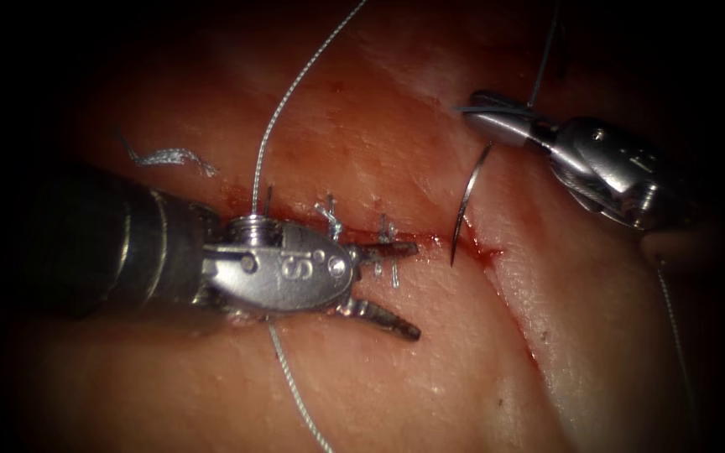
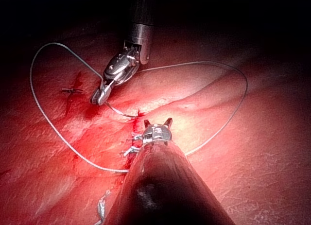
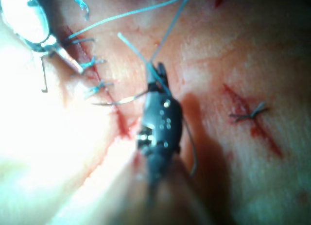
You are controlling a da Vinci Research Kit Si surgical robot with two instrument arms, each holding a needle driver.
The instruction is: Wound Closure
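My left tool (image 1: 392,285) lies over the stitched part of the cut (image 1: 430,243), jaws open and holding nothing; it is also seen from behind (image 2: 156,123). The curved needle (image 1: 468,201) stands just right of those jaws, its tip free above the skin by the cut's red edge and its tail up under my right tool (image 1: 487,113). That tool's jaws look shut on the thread (image 1: 543,59) close to the needle's tail. The needle (image 2: 121,113) arcs from the right tool (image 2: 99,96) towards a red spot, and its tail reaches the right tool (image 3: 158,73).
Knotted stitches (image 1: 331,216) with short ends cross the cut beside the left jaws. A long thread (image 1: 283,109) runs from the top, under the left tool, to the bottom edge. A frayed cut end (image 1: 169,157) lies upper left. A second small stitched cut (image 3: 250,113) lies apart.
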